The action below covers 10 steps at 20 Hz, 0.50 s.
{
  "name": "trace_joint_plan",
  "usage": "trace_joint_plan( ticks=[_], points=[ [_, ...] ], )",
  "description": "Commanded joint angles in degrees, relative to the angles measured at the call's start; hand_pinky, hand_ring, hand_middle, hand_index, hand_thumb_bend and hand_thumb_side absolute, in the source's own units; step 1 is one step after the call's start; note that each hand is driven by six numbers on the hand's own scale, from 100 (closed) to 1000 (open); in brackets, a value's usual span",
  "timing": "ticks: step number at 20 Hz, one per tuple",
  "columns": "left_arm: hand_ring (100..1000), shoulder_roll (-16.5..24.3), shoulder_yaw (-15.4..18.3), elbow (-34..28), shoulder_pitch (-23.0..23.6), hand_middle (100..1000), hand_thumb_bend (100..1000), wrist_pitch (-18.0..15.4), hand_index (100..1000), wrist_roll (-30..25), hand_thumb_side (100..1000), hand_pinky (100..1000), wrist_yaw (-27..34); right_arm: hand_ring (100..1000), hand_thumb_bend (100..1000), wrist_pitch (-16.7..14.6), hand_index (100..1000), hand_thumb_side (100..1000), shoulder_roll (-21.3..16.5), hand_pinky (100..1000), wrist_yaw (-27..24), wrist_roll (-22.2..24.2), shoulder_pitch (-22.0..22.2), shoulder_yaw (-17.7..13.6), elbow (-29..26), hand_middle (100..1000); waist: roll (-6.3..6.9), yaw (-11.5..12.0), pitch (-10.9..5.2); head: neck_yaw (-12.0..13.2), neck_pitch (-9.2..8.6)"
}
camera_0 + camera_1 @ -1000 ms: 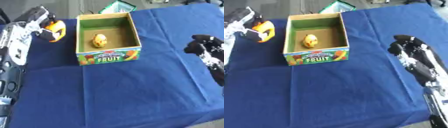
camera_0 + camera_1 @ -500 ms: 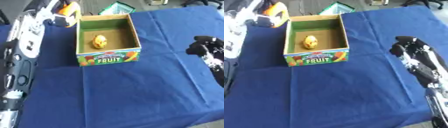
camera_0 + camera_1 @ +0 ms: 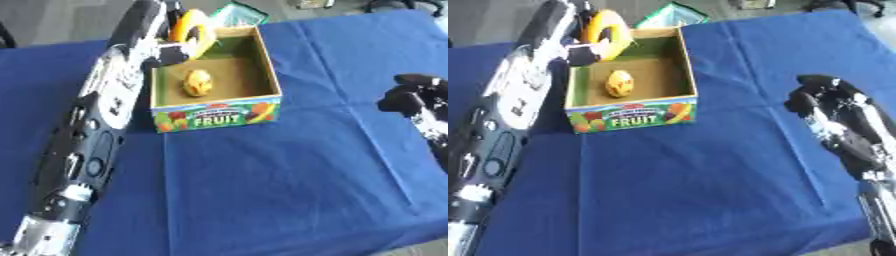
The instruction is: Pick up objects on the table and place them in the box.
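An open cardboard box (image 3: pixel 219 112) marked FRUIT stands at the far middle of the blue table, with a yellow fruit (image 3: pixel 198 82) lying inside it. My left hand (image 3: pixel 168 49) is shut on an orange-and-yellow object (image 3: pixel 193 31) and holds it over the box's far left corner. My left arm stretches up the left side of the view. At the right edge, apart from the box, my right hand (image 3: pixel 820 97) hovers over the cloth with its fingers curled and nothing in them.
A green-and-white bin stands on the floor behind the box, beyond the table's far edge. The blue cloth (image 3: pixel 271 180) covers the whole table, with its front edge near the bottom right of the view.
My left hand has carried the orange-and-yellow object from the table's left side up and rightward to the box's far left corner. The right hand has stayed about where it was.
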Motion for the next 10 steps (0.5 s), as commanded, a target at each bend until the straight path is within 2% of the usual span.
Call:
trace_joint_plan(
  ticks=[1, 4, 5, 6, 10],
  points=[
    [612, -0.08, -0.45, 0.14, -0.64, 625, 545, -0.53, 754, 1.6, 554, 589, 0.07, 646, 308, -0.08, 771, 399, -0.62, 714, -0.05, 0.12, -0.56, -0.12, -0.31, 595, -0.26, -0.05, -0.83, 0.08, -0.8],
    [715, 0.0, -0.53, -0.52, -0.27, 737, 714, -1.21, 816, 2.18, 712, 682, 1.61, 646, 308, -0.08, 771, 399, -0.58, 714, 0.0, 0.13, -0.54, -0.15, -0.27, 594, -0.21, 0.15, -0.79, -0.03, -0.81],
    [718, 0.15, -0.64, -1.03, -0.16, 741, 721, -1.5, 819, 2.18, 721, 686, 2.29, 646, 308, -0.07, 771, 399, -0.58, 715, 0.02, 0.12, -0.53, -0.17, -0.26, 595, -0.19, 0.23, -0.79, -0.06, -0.8],
    [732, 0.31, -0.71, -1.69, -0.07, 758, 761, -1.76, 837, 2.12, 772, 710, 3.04, 646, 308, -0.07, 771, 399, -0.57, 715, 0.04, 0.12, -0.52, -0.18, -0.24, 595, -0.17, 0.33, -0.77, -0.1, -0.79],
    [758, 1.38, -0.88, -5.4, 0.45, 788, 770, -2.33, 863, 1.01, 840, 744, 7.2, 646, 308, -0.06, 771, 398, -0.6, 715, 0.13, 0.12, -0.43, -0.23, -0.2, 595, -0.09, 0.76, -0.75, -0.39, -0.64]
  ],
)
